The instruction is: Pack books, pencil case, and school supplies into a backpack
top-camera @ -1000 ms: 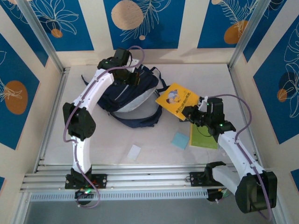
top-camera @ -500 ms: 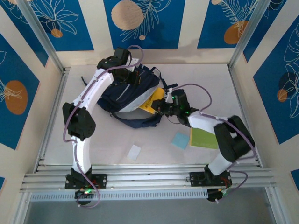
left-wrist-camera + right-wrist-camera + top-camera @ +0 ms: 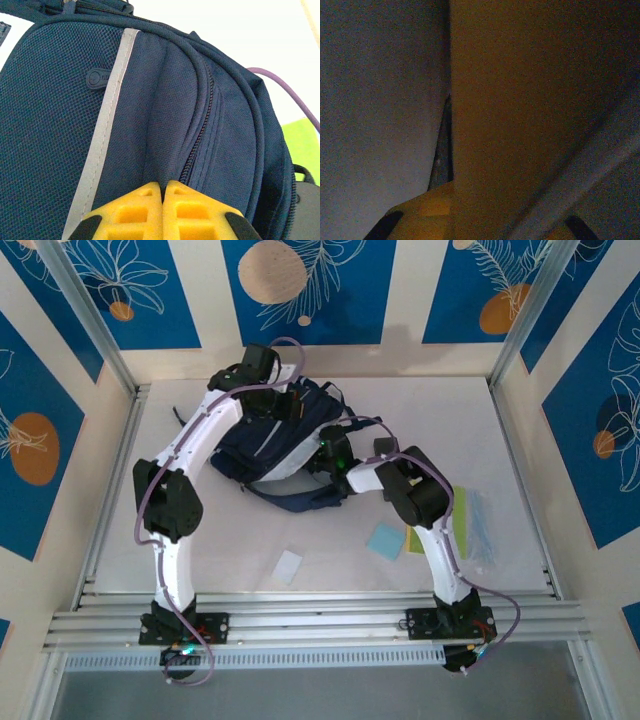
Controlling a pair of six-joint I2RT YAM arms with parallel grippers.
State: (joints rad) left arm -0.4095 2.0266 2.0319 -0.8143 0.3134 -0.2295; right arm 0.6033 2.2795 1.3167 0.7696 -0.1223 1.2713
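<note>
The navy-blue fabric backpack [image 3: 265, 445] lies mid-desk [image 3: 420, 420] toward the far edge, with the left gripper [image 3: 163, 186] pinched shut on its top fabric as before. The thin yellow-orange book [image 3: 520, 100], clamped in the right gripper [image 3: 330, 455], has gone from over the open desk into the backpack's mouth.

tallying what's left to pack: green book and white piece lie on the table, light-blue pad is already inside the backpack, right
No: the light-blue pad is not inside the backpack; it lies on the table beside the green book, as the top external view shows. The rest is right.
</note>
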